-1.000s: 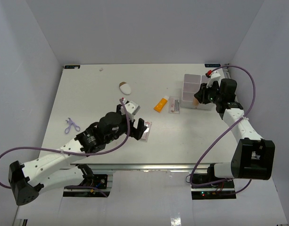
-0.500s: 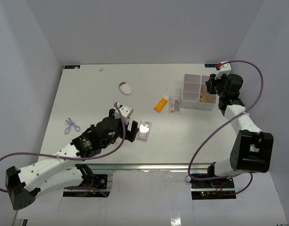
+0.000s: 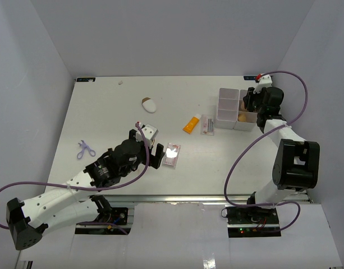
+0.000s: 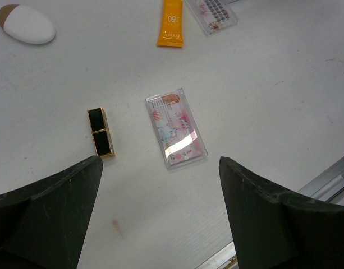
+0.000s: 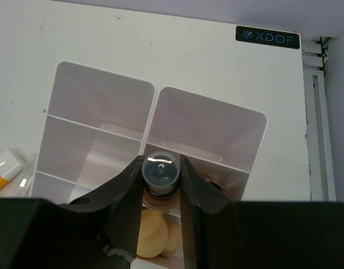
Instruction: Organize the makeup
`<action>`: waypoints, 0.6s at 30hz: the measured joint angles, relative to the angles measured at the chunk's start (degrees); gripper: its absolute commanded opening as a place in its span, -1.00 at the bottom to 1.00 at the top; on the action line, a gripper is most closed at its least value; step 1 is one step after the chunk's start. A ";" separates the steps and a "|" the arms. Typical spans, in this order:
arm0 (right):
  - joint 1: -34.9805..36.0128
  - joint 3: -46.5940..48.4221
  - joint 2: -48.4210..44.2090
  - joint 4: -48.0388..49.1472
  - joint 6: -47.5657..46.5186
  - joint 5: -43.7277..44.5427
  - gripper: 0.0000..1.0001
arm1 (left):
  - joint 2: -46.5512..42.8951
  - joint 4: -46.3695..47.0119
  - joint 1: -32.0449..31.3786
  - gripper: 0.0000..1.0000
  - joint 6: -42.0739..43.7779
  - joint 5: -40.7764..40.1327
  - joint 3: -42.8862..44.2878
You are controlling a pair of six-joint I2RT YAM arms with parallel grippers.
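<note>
My right gripper (image 5: pixel 161 180) is shut on the tan dark-capped bottle (image 5: pixel 161 170) and holds it upright over the white box (image 5: pixel 155 92). Tan sponges (image 5: pixel 152 232) lie in the compartment below it. In the top view this gripper (image 3: pixel 248 108) hangs over the box's right side (image 3: pixel 228 94). My left gripper (image 4: pixel 158 163) is open and empty, above the table just short of a clear-pink palette (image 4: pixel 176 129) and a black-and-gold lipstick (image 4: pixel 100 133). Farther off lie the orange tube (image 4: pixel 172 23), a second palette (image 4: pixel 212 12) and the white-and-brown oval piece (image 4: pixel 27 24).
A purple scissor-like tool (image 3: pixel 85 148) lies at the table's left. The table's metal front rail (image 4: pixel 329 178) runs nearer me than the left gripper. The tube (image 3: pixel 190 124) and second palette (image 3: pixel 207 124) lie just left of the box.
</note>
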 measured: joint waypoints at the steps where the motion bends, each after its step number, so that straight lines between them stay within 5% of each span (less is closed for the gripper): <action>1: -0.02 0.13 0.45 0.19 0.20 0.07 -0.66 | 0.00 0.00 0.00 0.91 0.00 0.00 0.00; 7: -0.03 0.40 2.23 1.52 1.28 0.76 0.12 | 0.00 0.02 0.00 0.92 0.00 0.01 0.00; 18: -0.75 -2.00 -0.97 3.04 1.72 -0.87 0.58 | 0.00 0.04 0.00 0.93 0.04 0.56 -0.02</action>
